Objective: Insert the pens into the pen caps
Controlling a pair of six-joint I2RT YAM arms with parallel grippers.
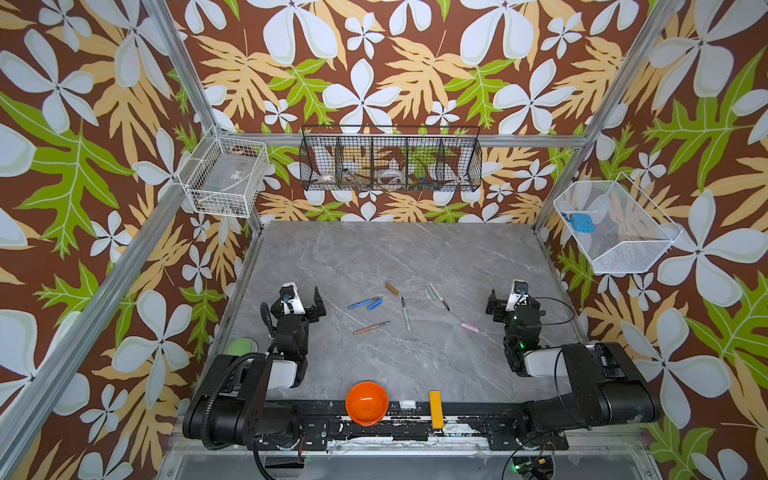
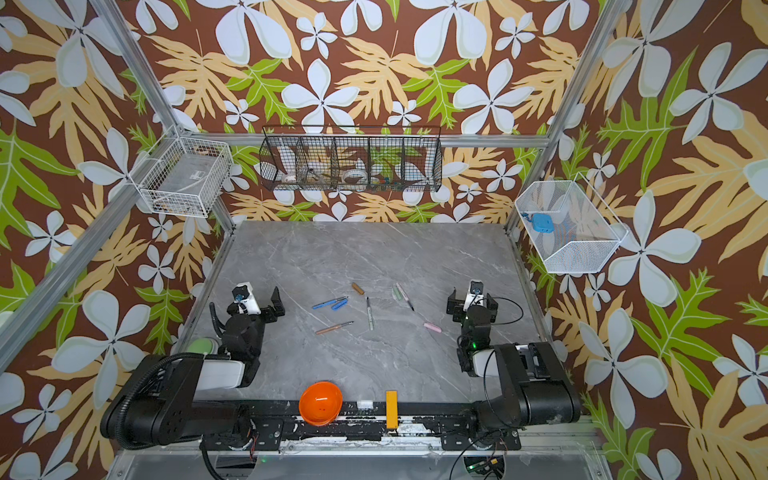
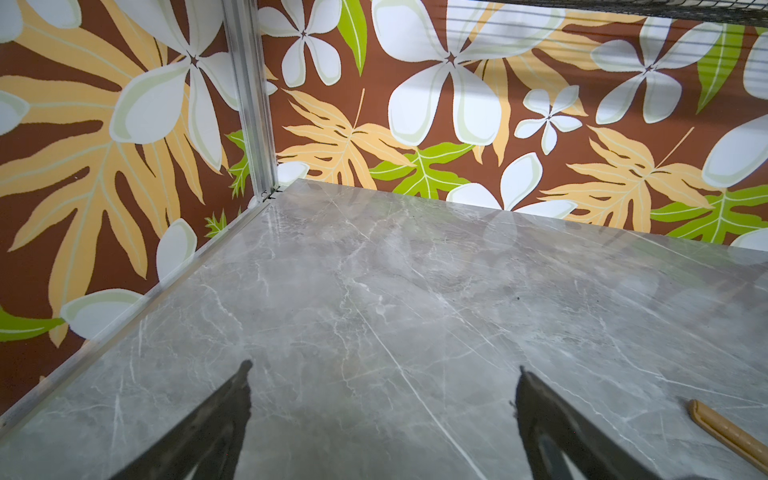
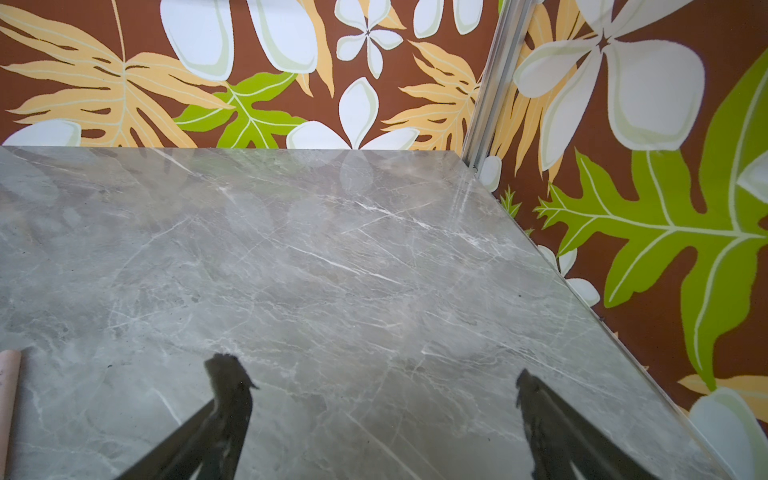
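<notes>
Pens and caps lie scattered mid-table in both top views. The blue pen (image 1: 360, 304) (image 2: 326, 304) lies beside the blue cap (image 1: 375, 305). Farther back is the brown cap (image 1: 392, 288) (image 3: 727, 432), nearer the brown pen (image 1: 370, 327). The pale green pen (image 1: 406, 314) lies in the centre. The pale green cap (image 1: 430, 293) touches the pink pen (image 1: 439, 296). The pink cap (image 1: 469, 328) lies nearest my right gripper (image 1: 510, 300) (image 4: 374, 374), which is open and empty. My left gripper (image 1: 301, 297) (image 3: 384, 370) is open over bare marble.
An orange bowl (image 1: 367, 403) and a yellow bar (image 1: 435, 409) sit at the front edge by the arm bases. A green disc (image 1: 240, 347) lies behind the left arm. Wire baskets (image 1: 390, 160) hang on the walls. A pink piece (image 4: 8, 399) shows at the right wrist view's edge.
</notes>
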